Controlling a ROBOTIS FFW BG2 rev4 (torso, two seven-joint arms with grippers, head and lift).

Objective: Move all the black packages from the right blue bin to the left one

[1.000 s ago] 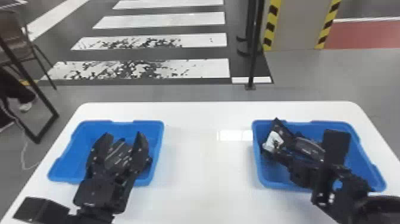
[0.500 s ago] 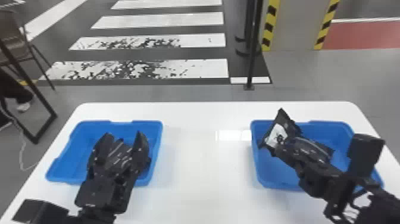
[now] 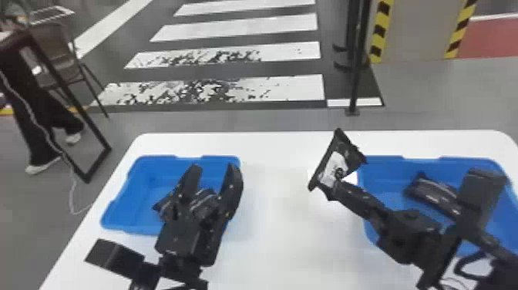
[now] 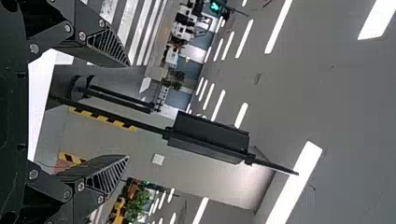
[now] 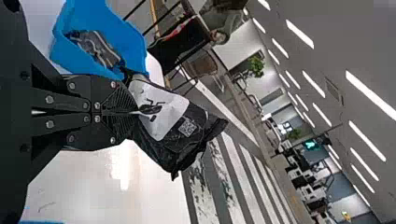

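Observation:
My right gripper (image 3: 334, 189) is at the left rim of the right blue bin (image 3: 385, 227), shut on a black package (image 3: 348, 154) with a white label. The right wrist view has that gripper (image 5: 135, 112) pinching the package (image 5: 175, 126) by its edge. Another black package (image 3: 433, 194) lies in the right bin, partly behind the right arm. Over the left blue bin (image 3: 135, 193) my left gripper (image 3: 212, 169) stands open, with dark packages (image 3: 204, 202) visible behind and between its fingers. In the left wrist view the gripper (image 4: 128, 111) has its fingers wide apart.
Both bins stand on a white table (image 3: 285, 231), with a stretch of tabletop between them. A black pole (image 3: 356, 77) rises from the floor beyond the table. A dark frame and a chair (image 3: 58, 69) are at the far left.
The right gripper has lifted its package up from the right bin and carried it left, to above the bin's left rim. My left arm has moved a little to the right.

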